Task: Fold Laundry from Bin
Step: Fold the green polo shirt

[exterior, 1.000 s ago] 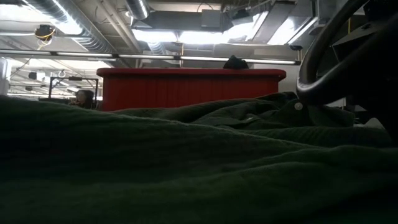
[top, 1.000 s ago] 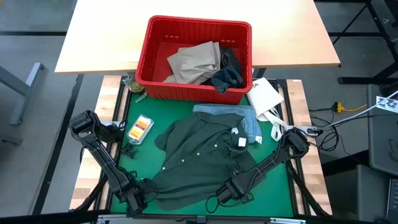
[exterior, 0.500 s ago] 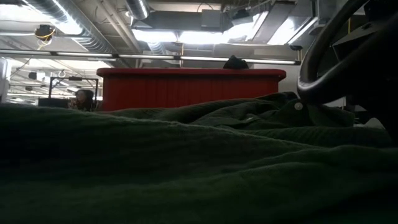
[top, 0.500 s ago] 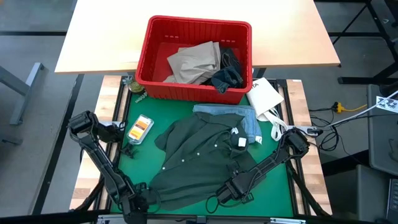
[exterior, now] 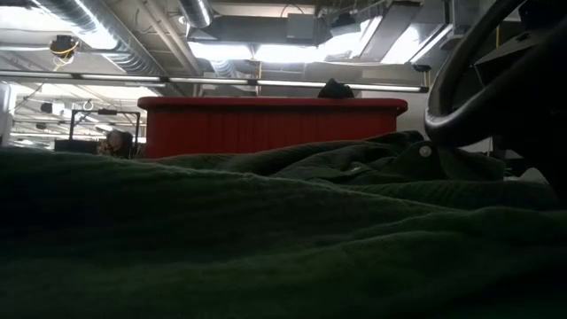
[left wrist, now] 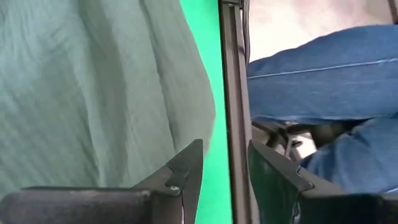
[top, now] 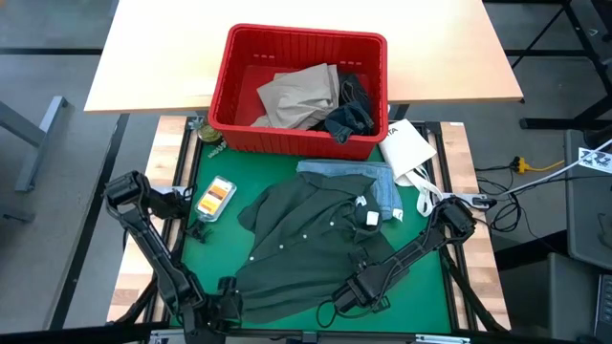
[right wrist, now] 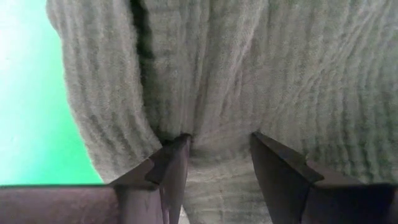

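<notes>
A dark green shirt (top: 306, 244) lies spread on the green mat and partly covers a light blue garment (top: 382, 182). The red bin (top: 298, 91) stands at the far edge. It holds tan trousers (top: 301, 96) and dark denim (top: 352, 110). My left gripper (left wrist: 225, 149) is open at the near-left corner (top: 229, 304). It hangs over the mat's near edge, beside the shirt's edge (left wrist: 205, 93). My right gripper (right wrist: 221, 140) is open over the shirt's near part (top: 330, 308) and points down at the cloth. My right gripper comes at the dark green shirt from above, near its near edge. Ribbed cloth (right wrist: 217, 118) fills the gap between the open fingers. The fingertips (right wrist: 180, 146) reach the cloth's surface, but I cannot tell whether they touch it.
A white packet (top: 406, 148) lies at the far right of the mat, and a small orange and white object (top: 216, 196) at the left. The black table frame (left wrist: 233, 93) runs just past my left gripper. A person's legs in jeans (left wrist: 323, 68) show beyond it.
My left gripper has gone a little toward the table's right along the near edge, closer to the shirt's near-left corner. Its wrist has turned and tipped. The shirt and my right arm have kept still.
</notes>
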Available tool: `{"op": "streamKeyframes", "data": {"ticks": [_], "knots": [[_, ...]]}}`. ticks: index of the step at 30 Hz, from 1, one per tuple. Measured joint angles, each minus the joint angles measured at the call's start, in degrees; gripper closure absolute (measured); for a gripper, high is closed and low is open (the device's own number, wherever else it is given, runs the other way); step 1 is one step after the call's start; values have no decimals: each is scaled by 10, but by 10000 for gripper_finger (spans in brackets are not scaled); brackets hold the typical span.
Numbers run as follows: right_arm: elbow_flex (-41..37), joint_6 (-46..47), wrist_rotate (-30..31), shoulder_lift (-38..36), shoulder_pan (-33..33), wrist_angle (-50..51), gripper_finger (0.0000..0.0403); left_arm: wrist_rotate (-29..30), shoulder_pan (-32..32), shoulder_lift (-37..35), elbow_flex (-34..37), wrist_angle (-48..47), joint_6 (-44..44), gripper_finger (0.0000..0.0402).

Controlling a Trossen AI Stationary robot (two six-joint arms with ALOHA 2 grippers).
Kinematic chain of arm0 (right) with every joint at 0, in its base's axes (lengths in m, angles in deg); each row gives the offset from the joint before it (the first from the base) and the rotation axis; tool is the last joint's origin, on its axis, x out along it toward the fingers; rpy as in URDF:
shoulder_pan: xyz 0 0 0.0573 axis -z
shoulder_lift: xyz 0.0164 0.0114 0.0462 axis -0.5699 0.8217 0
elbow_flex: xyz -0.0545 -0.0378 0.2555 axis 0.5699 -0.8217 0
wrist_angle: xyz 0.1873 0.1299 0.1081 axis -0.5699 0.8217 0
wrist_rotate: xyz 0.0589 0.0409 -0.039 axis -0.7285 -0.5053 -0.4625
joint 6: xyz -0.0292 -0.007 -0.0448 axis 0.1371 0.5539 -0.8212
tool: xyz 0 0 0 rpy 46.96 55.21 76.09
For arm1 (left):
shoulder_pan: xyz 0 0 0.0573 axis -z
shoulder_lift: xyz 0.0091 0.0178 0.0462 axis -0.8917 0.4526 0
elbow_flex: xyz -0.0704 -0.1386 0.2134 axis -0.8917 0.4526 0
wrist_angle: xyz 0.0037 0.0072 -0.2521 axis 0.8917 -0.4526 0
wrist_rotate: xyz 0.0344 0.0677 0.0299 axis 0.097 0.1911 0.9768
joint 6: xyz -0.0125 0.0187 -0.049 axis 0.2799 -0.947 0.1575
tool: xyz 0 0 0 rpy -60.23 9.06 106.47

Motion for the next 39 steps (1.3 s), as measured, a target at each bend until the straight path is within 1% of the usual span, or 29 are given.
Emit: {"op": "streamKeyframes", "data": {"ticks": [4,9,12,15,20,22,24,27,29,30,34,37,39], "knots": [[0,0,2,0,0,0,226,-11,-3,30,0,20,-28,280],[12,0,2,2,0,14,226,-15,-8,60,0,14,-59,280],[30,0,4,4,0,24,226,-13,-19,72,0,9,-60,280],[53,-1,18,4,0,30,226,-15,-29,84,0,9,-60,280],[86,-4,31,3,0,36,226,-33,-41,97,-2,12,-61,282],[100,-6,35,3,0,39,226,-42,-46,97,-2,12,-58,291],[111,-9,39,2,0,41,226,-48,-51,92,-2,11,-58,312],[128,-23,39,2,0,42,226,-69,-59,85,-1,7,-57,358],[142,-33,46,2,0,40,226,-95,-64,80,-1,2,-55,388],[149,-36,54,2,0,39,226,-108,-68,80,-1,2,-51,394],[172,-60,99,2,0,12,226,-148,-82,76,0,-2,-46,397],[184,-96,139,1,0,-37,226,-167,-95,62,0,-9,-58,399],[185,-124,161,1,0,-84,226,-168,-102,47,0,-13,-72,400]]}}
